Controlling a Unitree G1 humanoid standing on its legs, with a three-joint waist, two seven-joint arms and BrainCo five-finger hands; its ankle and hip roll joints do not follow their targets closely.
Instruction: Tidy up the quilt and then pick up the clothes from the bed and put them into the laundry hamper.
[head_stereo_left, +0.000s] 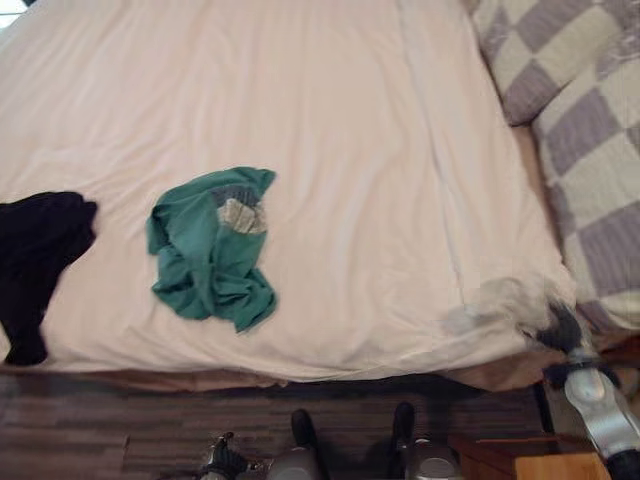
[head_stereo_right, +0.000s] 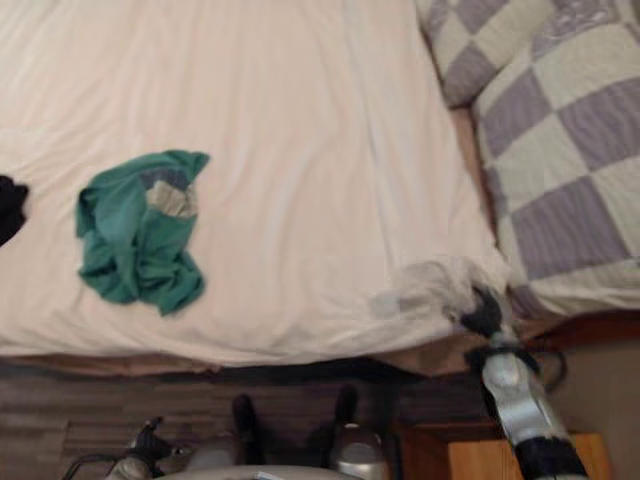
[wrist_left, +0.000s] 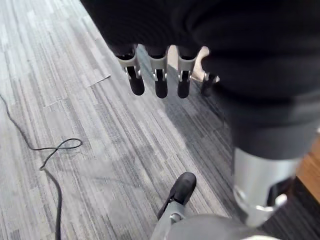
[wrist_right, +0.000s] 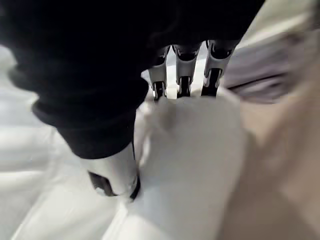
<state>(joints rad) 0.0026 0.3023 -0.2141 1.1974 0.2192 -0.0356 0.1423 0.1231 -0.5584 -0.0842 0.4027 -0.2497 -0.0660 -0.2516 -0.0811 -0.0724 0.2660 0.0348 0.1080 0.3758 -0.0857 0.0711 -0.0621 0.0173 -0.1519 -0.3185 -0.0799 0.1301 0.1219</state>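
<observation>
right hand (head_stereo_right: 484, 312) opens over quilt (head_stereo_left: 300, 120) corner at bed edge.

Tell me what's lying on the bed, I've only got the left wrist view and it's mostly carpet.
Observer: A green garment lies crumpled on the pale quilt, near the edge closest to the robot.
Operator: Anything else to collect?
Observer: Yes, a black garment lies further left on the quilt, apart from the green one.
Operator: My left hand hangs open over the floor. Where's the right?
Observer: The right hand is at the quilt's near right corner, and its fingers are opening over a bunch of the cloth.
</observation>
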